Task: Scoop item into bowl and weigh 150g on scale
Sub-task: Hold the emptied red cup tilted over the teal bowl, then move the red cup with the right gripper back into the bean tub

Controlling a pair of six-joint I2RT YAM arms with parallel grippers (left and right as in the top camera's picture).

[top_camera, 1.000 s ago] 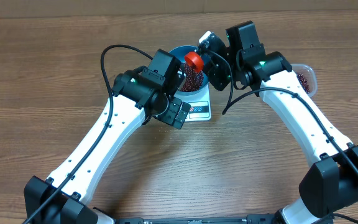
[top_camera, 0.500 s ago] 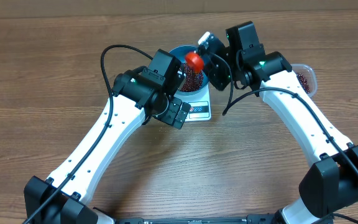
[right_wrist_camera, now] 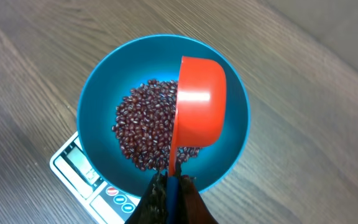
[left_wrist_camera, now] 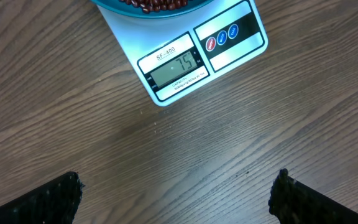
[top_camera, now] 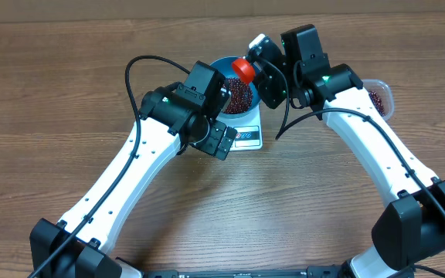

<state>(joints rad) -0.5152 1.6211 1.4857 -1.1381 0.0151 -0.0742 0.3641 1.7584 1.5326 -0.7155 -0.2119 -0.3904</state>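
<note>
The left gripper (left_wrist_camera: pixel 176 193), jaws spread wide and empty, hangs over the wooden table (left_wrist_camera: pixel 166 143) just short of the scale (left_wrist_camera: pixel 197 53). On the scale sits the blue bowl (right_wrist_camera: pixel 101 93) of red-brown beans (right_wrist_camera: pixel 143 130). The right gripper (right_wrist_camera: pixel 169 196) pinches the handle of the red scoop (right_wrist_camera: pixel 197 102), whose cup is tipped sideways above the beans.

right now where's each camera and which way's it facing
overhead: above table, facing straight down at both arms, bowl, scale
left wrist: on that arm, looks down at scale display; open left gripper fingers at bottom corners
right wrist: on that arm, looks down into bowl of beans; right gripper shut on scoop
shared: bowl and scale in all
</note>
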